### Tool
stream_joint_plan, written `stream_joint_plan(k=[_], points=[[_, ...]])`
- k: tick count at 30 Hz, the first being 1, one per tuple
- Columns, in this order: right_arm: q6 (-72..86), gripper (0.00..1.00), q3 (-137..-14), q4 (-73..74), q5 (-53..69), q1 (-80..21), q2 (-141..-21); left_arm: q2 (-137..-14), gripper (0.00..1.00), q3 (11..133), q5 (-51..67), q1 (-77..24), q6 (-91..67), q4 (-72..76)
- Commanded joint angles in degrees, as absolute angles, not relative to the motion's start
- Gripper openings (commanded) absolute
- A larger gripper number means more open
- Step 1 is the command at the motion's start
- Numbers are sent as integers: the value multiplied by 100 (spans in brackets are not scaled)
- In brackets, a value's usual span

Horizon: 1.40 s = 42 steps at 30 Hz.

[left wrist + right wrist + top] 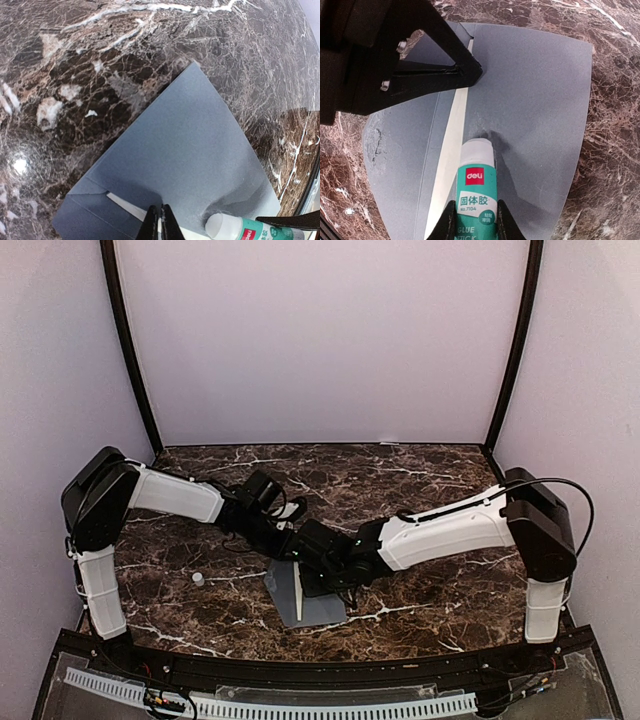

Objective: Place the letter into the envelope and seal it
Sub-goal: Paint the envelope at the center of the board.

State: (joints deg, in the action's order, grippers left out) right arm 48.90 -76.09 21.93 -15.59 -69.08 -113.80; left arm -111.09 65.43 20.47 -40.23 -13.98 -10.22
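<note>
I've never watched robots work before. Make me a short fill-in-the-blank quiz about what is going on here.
1. The right gripper grips a ___ stick.
2. The stick's tip touches the grey-blue envelope, which lies on a dark ___-patterned table.
3. The left gripper has its jaws ___.
4. The narrow strip of the letter showing at the envelope is ___ in colour.
Missing words: glue; marble; shut; cream.

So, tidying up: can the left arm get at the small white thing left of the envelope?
Probably yes: the small white thing lies alone on the table near that arm; the left pincer, shut at the envelope, must leave first.
</note>
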Motion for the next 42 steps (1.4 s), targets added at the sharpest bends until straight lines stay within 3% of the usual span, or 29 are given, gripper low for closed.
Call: stream_joint_plan(k=[1,16,42], points=[[4815,0,-7541,2456,-1496,-6795,-11528,-11416,5,6382,1888,-4051,-1433,-1632],[5337,0,-7450,3114,-1752,-7522,-10717,-11422,5,6402,1768,-4052,-1391,-1668],[5125,0,-7594,2862,-1621,-7377,-11200,-11417,5,6418,1814,-4052,-1381,-1674]])
